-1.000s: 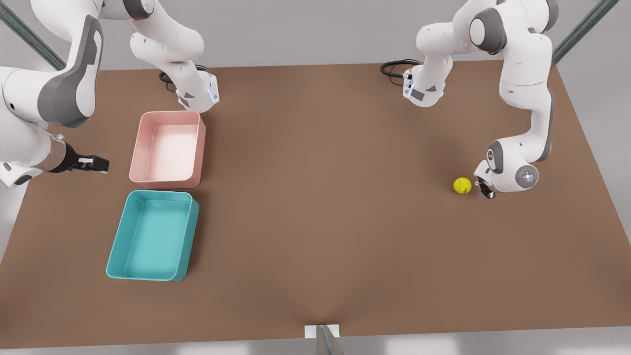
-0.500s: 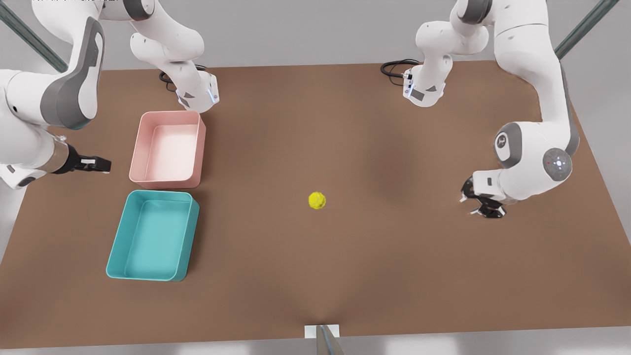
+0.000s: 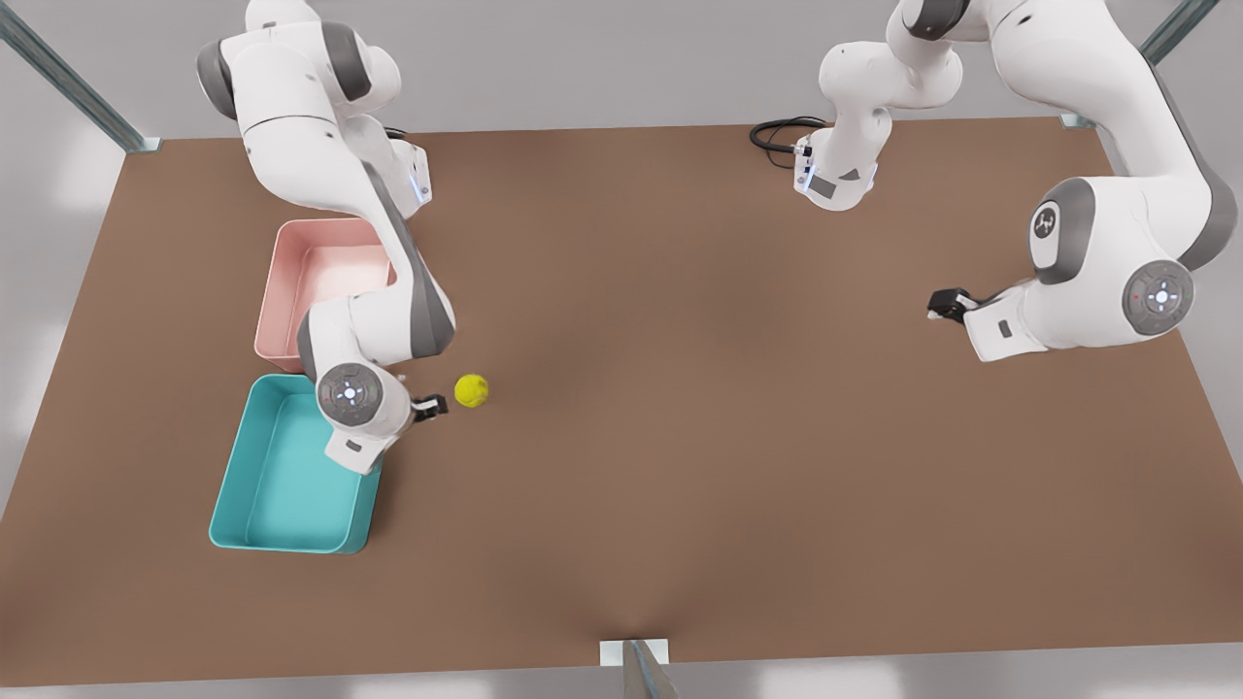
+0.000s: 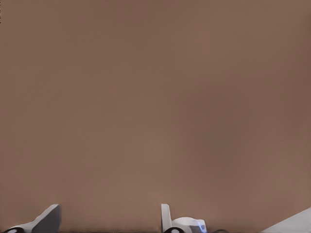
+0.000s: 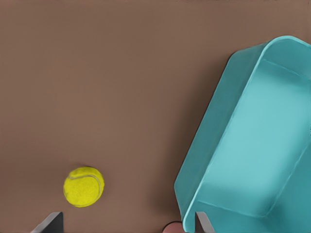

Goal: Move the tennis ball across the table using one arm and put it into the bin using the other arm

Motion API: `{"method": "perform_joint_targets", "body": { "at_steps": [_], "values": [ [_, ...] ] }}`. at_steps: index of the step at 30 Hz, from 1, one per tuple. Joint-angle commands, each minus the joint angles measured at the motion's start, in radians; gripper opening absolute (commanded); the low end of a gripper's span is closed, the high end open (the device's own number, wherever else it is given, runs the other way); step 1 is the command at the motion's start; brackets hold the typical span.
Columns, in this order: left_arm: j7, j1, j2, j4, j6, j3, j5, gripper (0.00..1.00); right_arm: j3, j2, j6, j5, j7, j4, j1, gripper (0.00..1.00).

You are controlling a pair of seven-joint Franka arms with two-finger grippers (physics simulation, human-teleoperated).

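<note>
Resting on the bare brown surface (image 3: 738, 408) left of the front view's centre, the tennis ball (image 3: 472, 390) lies just beside the right end effector (image 3: 430, 405), apart from it, and near the teal bin (image 3: 227, 505) at lower left; a pink bin (image 3: 282, 291) stands above the teal one. In the right wrist view the ball (image 5: 83, 186) sits close to one finger tip (image 5: 48, 223), with the fingers spread wide and nothing between them; the bin (image 5: 209, 160) is alongside. The left end effector (image 3: 944, 304) waits at the front view's right, well apart; whether it is released or clenched I cannot tell. The ball looks light, fuzzy and slightly springy, apt to roll at a nudge; I would close across its widest middle from above, so the felt gives grip.
</note>
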Motion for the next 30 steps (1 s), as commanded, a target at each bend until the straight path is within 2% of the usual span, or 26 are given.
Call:
{"method": "perform_joint_targets", "body": {
  "at_steps": [1,6,8,11,30],
  "values": [
    [-0.388,0.0,0.0,0.0,-0.039,0.0,0.008,1.0,-0.017,-0.025,0.253,0.043,0.105,-0.068,-0.008,1.0],
    [-0.388,-0.002,0.0,0.0,-0.027,0.0,0.01,1.0,-0.034,-0.055,0.38,0.074,0.21,-0.195,0.04,1.0],
    [-0.388,-0.002,0.0,0.0,-0.027,0.0,0.01,1.0,-0.034,-0.112,0.532,0.074,0.213,-0.362,0.05,1.0],
    [-0.388,-0.002,0.0,0.0,-0.027,-0.001,0.01,1.0,-0.034,-0.118,0.729,0.074,0.299,-0.518,0.064,1.0],
    [-0.388,0.0,0.013,0.0,-0.036,0.0,0.01,1.0,-0.021,-0.089,0.787,0.106,0.383,-0.677,0.133,1.0]
  ]
}}
